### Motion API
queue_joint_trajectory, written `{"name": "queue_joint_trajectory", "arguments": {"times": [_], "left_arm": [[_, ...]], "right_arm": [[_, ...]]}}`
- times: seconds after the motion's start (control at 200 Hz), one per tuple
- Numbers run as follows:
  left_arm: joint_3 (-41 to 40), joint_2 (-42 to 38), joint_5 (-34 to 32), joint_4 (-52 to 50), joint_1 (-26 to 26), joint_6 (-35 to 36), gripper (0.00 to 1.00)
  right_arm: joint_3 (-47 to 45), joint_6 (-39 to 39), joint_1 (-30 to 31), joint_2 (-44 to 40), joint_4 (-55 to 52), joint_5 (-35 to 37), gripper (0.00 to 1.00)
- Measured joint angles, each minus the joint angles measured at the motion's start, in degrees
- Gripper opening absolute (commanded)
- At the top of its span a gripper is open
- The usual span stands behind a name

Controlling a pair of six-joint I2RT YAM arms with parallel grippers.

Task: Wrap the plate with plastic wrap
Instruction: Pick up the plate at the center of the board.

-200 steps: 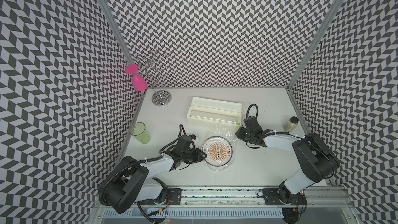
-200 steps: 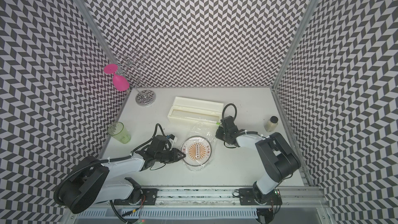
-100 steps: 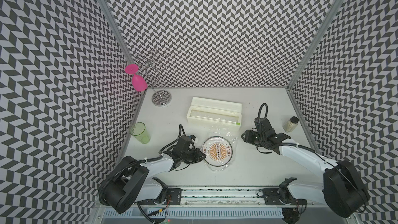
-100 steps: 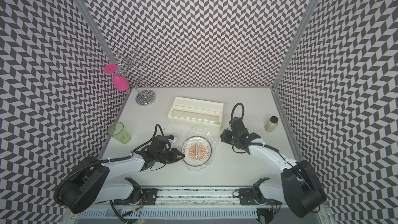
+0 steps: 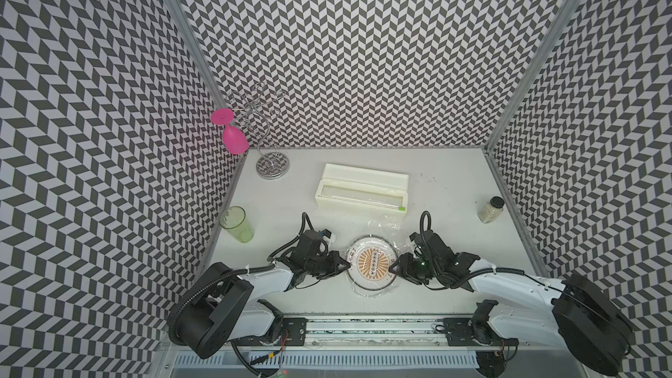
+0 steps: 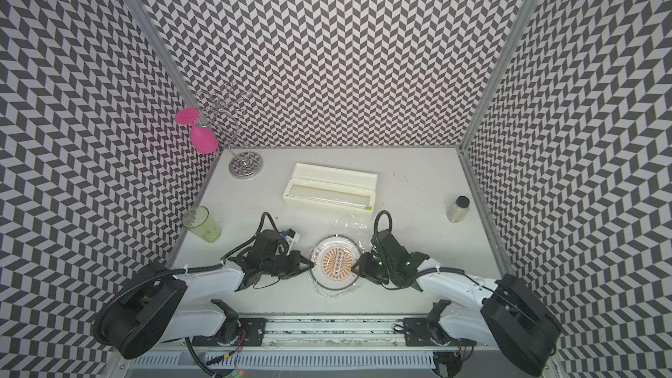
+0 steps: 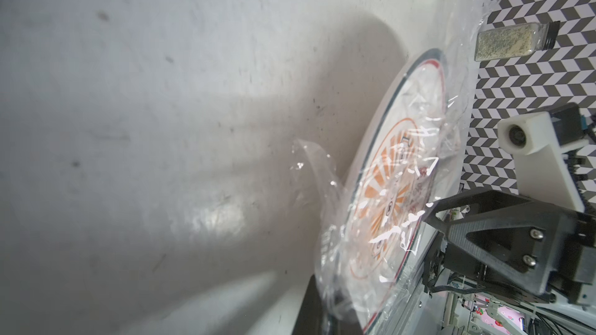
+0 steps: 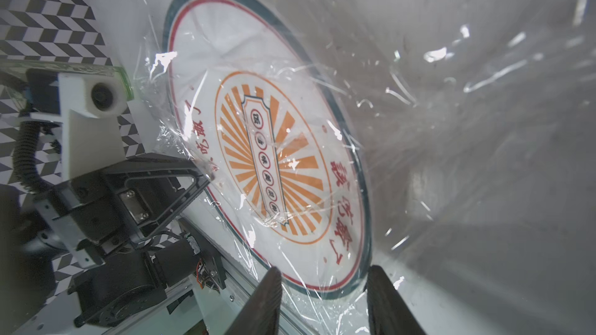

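Now the plate (image 5: 371, 262) lies flat on the white table (image 5: 447, 190), near its front edge and between the two arms in both top views. The plastic wrap (image 5: 386, 220) is draped loosely over it. It is crinkled across the orange sunburst and spills onto the table toward the cream dispenser box (image 5: 362, 192) just behind.

The left gripper (image 5: 347, 265) is at the plate's left rim with its jaws brought together. In the right wrist view its fingertips (image 8: 190, 170) meet on a bunched edge of the film. The right gripper (image 8: 324, 270) is at the opposite rim with its jaws apart, one finger on either side of a stretch of the rim, holding nothing.

A green tumbler (image 5: 236, 223) stands off to the left and a spice jar (image 5: 491, 209) by the right wall. A pink glass (image 5: 232, 139) hangs from a wire rack (image 5: 271, 161) in the far left corner.
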Motion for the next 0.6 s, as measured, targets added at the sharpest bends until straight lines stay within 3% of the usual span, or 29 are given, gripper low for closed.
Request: {"name": "queue_joint_trajectory", "arguments": {"times": [0.376,0.601], "left_arm": [[-1.68,2.10,2.93,4.02,1.22,-1.57,0.03],[-2.38,3.34,6.67,6.25,3.13,-2.43,0.02]], "right_arm": [[-3.06,0.46,-0.02,5.57,12.04,-2.03,0.42],[-7.76,0.11,-0.04,5.29,21.14,-3.08,0.26]]}}
